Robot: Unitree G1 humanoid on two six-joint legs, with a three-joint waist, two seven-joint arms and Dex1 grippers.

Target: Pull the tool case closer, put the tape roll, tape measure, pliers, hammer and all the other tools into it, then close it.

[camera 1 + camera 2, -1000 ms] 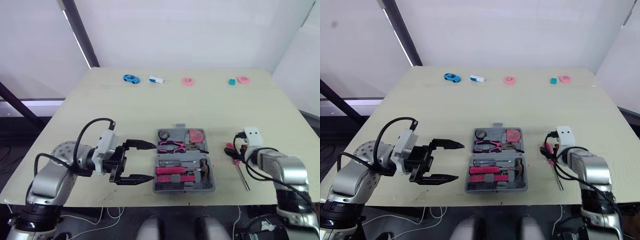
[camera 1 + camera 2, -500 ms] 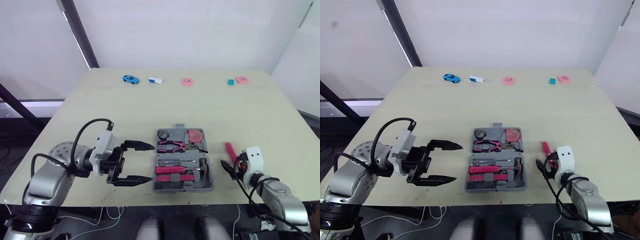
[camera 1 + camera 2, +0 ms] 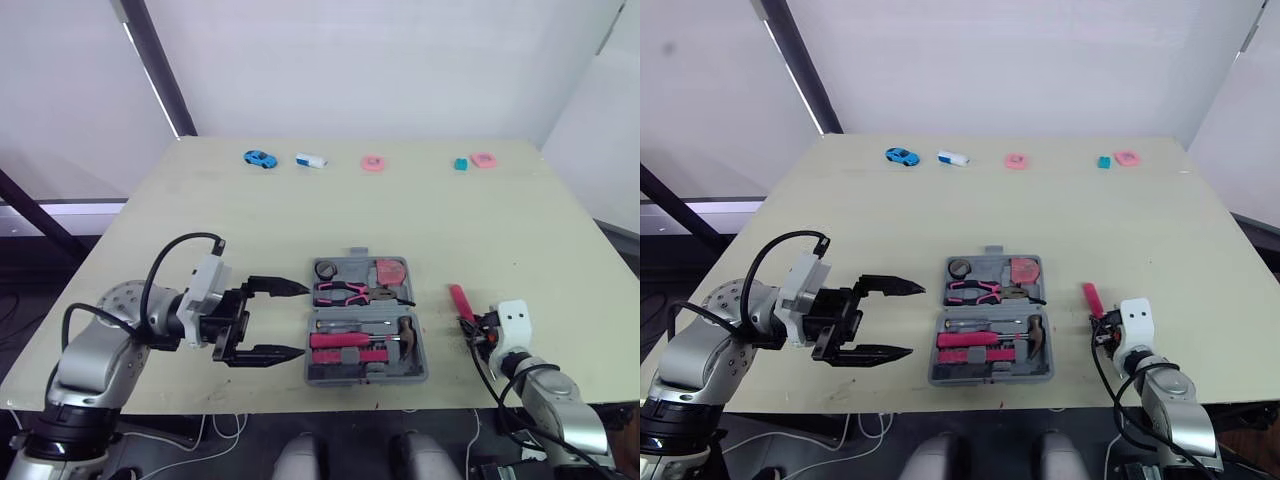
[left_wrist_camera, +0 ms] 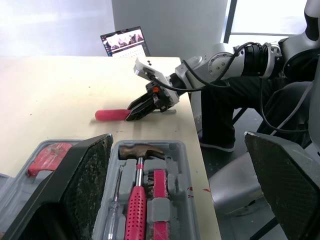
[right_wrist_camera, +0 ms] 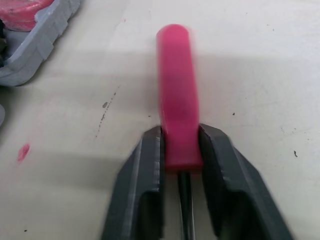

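Near the right front edge of the table: a tool pinched near its middle.

The right gripper [image 5: 181, 134] has its two black fingers pressed against the base of the handle of the pink-handled metal-shaft screwdriver [image 5: 175, 75], where handle meets shaft, so most of the handle juts past the fingertips. With so small a hold, the tool may swivel or slip during the carry, and this close to the edge of the pale wooden table [image 3: 300, 220] it could roll off. The open grey plastic tool case [image 3: 365, 378] lies well to the left, with its moulded slots largely filled, so a skewed tool could jam across a slot. The left gripper [image 3: 917, 320] hangs spread wide just beside the case and could nudge it.
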